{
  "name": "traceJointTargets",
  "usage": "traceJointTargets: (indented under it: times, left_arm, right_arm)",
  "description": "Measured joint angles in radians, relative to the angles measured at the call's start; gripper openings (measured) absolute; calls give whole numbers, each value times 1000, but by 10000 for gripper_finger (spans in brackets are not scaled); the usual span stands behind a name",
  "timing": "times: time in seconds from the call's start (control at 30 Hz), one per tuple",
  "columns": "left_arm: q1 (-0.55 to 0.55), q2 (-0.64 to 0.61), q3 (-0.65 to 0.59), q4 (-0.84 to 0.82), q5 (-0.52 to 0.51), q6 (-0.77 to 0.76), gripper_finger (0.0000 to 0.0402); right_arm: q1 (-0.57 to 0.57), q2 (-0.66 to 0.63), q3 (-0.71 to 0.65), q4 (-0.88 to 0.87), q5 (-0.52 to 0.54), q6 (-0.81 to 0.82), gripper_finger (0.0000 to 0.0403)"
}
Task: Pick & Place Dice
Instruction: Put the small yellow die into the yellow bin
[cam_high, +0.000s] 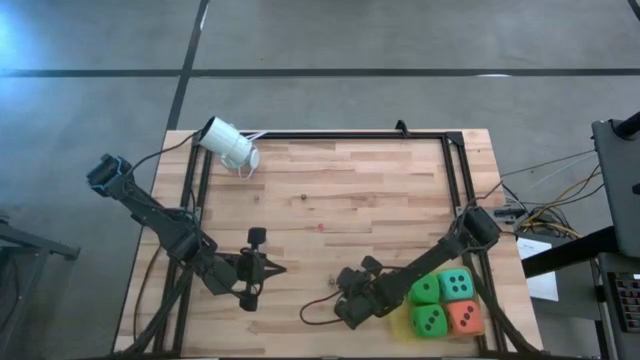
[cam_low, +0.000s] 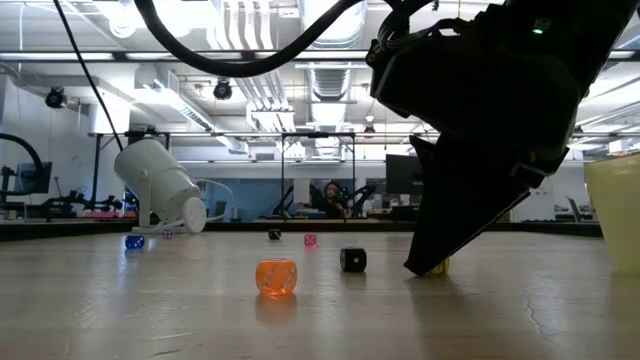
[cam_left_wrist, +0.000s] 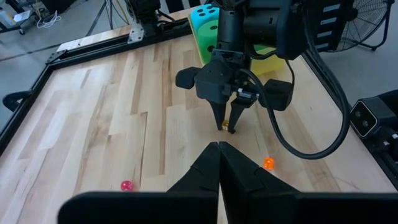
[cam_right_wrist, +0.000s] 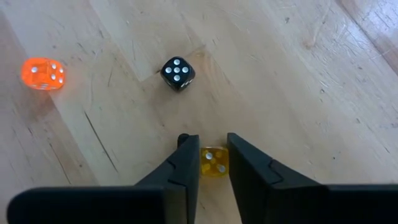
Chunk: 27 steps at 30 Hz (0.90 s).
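A small yellow die (cam_right_wrist: 214, 160) lies on the wooden table (cam_high: 340, 190), with my right gripper (cam_right_wrist: 213, 149) shut on it near the table's front, right of centre (cam_high: 345, 300). A small black die (cam_right_wrist: 178, 73) and a small orange die (cam_right_wrist: 42, 73) lie just left of it. Four big soft dice stand at the table's near right corner: two green (cam_high: 425, 290) (cam_high: 430, 320), one teal (cam_high: 457, 285), one orange-red (cam_high: 464, 318). My left gripper (cam_left_wrist: 219, 146) hangs shut above the table's near left part (cam_high: 275, 267), holding nothing. My right gripper pinches the yellow die by two opposite sides (cam_right_wrist: 203, 160) between its two fingers (cam_left_wrist: 231, 121). The fingers slant steeply down from above. The die rests with its underside on the table (cam_low: 440, 266), a two-pip face up.
A white cylindrical device (cam_high: 228, 143) lies at the far left corner. A small pink die (cam_left_wrist: 127, 185) and a blue one (cam_low: 134, 241) lie farther off. A pale yellow container (cam_low: 615, 210) stands by the big dice. A black frame (cam_high: 455, 160) edges the table.
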Motion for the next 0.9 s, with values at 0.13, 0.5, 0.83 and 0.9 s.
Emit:
traceJointTargets:
  times: [0.13, 0.5, 0.83, 0.9]
  left_arm:
    - [0, 0, 0, 0, 0, 0, 6]
    - [1, 0, 0, 0, 0, 0, 6]
    - [1, 0, 0, 0, 0, 0, 6]
    - [1, 0, 0, 0, 0, -2, 6]
  right_arm:
    - [1, 0, 0, 1, 7, 0, 66]
    - [1, -2, 1, 1, 19, 0, 78]
    - [2, -6, 13, 0, 17, -26, 59]
    - [2, -6, 13, 0, 18, -26, 58]
